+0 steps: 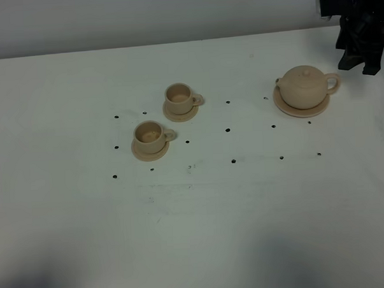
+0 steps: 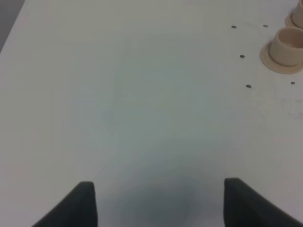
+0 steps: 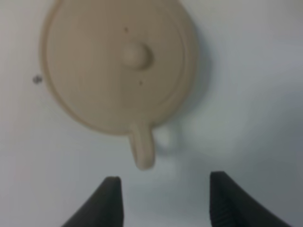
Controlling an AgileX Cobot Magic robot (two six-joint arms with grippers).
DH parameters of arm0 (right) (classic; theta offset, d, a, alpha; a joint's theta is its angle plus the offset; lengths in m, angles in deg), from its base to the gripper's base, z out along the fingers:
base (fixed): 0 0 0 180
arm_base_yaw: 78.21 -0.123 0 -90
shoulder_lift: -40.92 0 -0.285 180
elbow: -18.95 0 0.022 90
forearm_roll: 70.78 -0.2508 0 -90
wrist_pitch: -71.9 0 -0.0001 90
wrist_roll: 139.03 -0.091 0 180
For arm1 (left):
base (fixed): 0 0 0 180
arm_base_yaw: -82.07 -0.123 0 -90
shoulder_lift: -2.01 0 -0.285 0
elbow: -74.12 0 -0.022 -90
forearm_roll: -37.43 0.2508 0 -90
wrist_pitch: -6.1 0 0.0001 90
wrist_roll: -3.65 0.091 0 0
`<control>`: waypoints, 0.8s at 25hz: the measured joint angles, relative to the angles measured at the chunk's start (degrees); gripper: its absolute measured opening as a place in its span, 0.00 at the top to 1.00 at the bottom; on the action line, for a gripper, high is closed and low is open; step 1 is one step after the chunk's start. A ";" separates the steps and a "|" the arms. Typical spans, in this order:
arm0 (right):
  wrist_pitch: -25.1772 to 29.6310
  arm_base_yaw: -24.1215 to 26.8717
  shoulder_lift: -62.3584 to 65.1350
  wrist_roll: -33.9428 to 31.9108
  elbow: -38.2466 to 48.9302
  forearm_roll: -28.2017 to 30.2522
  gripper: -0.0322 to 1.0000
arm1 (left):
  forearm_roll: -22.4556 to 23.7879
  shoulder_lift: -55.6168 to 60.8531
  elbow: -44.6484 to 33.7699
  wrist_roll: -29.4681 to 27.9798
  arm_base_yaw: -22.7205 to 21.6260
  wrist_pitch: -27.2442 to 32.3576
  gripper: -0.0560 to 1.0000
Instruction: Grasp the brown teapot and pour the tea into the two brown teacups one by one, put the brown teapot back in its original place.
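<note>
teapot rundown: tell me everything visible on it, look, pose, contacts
The teapot is squat, round, light tan, matte like unglazed ceramic. Domed lid on, with a small knob; short spout on its left in the high view, loop handle on its right. It stands upright on a wider matching saucer, far right on the white table. Only the saucer touches it: the right pincer is open, just short of the handle, holding nothing. Contents are hidden.

White table (image 1: 196,233) dotted with small dark marks (image 1: 228,129), grey wall (image 1: 142,18) behind
</note>
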State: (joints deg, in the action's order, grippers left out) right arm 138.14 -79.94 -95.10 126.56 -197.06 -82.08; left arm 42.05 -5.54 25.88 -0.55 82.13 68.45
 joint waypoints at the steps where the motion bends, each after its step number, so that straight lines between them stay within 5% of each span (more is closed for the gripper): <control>1: 0.00 0.00 -0.38 0.47 -0.07 -0.76 0.58 | 0.00 0.00 0.00 0.00 0.00 0.00 0.39; 20: 0.62 0.00 -4.14 4.60 -0.19 -2.17 0.67 | 0.00 0.00 0.00 0.00 0.00 0.00 0.39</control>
State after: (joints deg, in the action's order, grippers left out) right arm 138.77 -79.94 -99.24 131.16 -197.25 -84.25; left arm 42.05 -5.54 25.88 -0.55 82.13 68.45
